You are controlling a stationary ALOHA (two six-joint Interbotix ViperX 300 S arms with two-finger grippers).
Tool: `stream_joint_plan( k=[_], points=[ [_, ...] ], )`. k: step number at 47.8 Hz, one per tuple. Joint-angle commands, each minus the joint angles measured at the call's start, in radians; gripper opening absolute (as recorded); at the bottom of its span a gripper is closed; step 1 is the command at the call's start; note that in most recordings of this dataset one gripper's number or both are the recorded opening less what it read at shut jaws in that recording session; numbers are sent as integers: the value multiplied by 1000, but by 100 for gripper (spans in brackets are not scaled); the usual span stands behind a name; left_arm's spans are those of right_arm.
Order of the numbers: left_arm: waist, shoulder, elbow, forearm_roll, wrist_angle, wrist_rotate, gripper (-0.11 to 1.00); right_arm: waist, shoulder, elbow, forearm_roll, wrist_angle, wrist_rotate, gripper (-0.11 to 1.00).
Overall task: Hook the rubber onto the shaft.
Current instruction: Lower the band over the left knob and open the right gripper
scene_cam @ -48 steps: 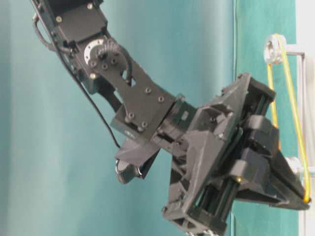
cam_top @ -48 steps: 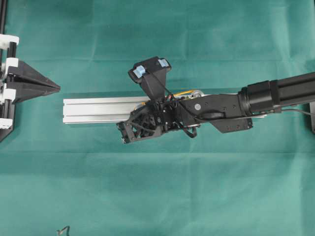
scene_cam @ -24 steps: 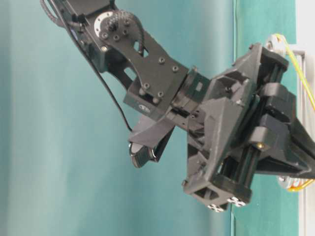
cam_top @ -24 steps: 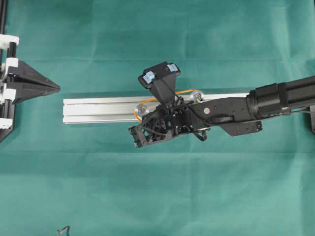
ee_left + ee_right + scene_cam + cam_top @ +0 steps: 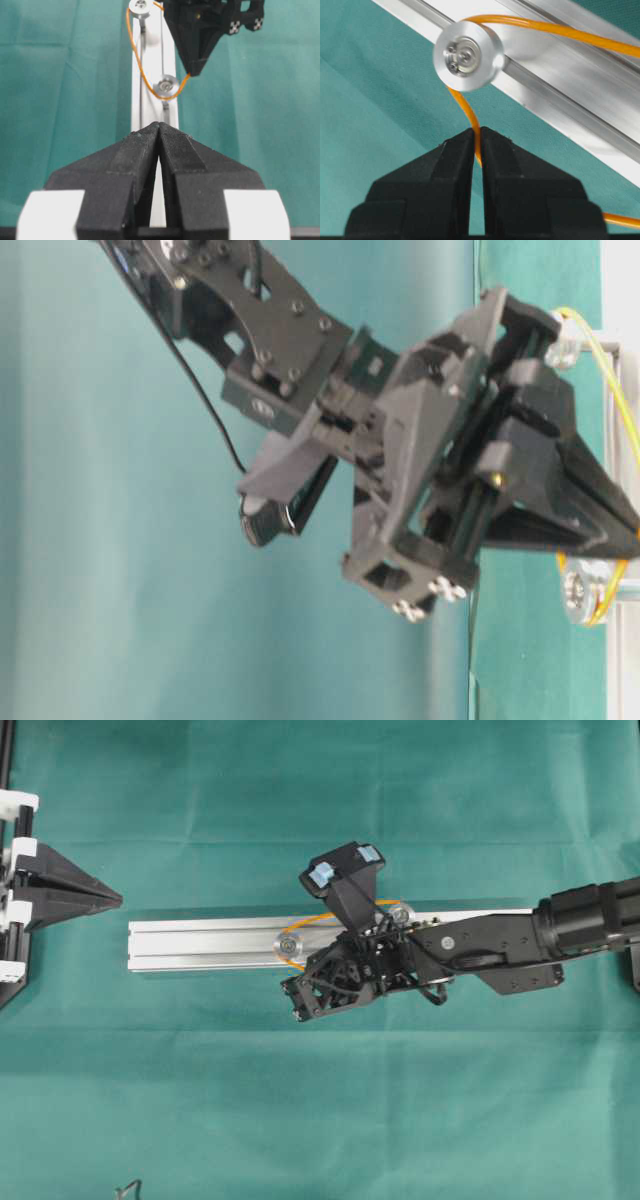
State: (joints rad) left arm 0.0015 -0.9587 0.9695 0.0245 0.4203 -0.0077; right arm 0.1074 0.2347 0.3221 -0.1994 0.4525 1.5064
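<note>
Overhead, we see the right gripper [image 5: 476, 134] angled over the ribbed aluminium rail [image 5: 200, 940], clenched on the thin orange rubber [image 5: 470, 112] looped around the round shaft [image 5: 465, 55]; left gripper [image 5: 159, 127] closed, empty.

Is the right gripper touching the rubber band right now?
Touching. The right wrist view shows the right gripper shut on the orange rubber band, the strand pinched between its tips just below the round shaft.

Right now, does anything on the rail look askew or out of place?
Nothing is damaged. The rubber band runs around both pulleys on the rail, but the right claw pinches it, pulling the loop sideways off the rail.
</note>
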Motion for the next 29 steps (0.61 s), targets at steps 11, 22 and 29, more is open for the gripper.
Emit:
stream_joint_plan(
  k=[11,22,29],
  points=[
    [2,6,-32,3,-5,-2,0,3,-71,31,-8,-3,-3,7],
    [2,6,-34,3,-6,-2,0,3,-72,28,-14,-3,-5,7],
    [2,6,-34,3,-6,-2,0,3,-72,28,-14,-3,-11,7]
  ],
)
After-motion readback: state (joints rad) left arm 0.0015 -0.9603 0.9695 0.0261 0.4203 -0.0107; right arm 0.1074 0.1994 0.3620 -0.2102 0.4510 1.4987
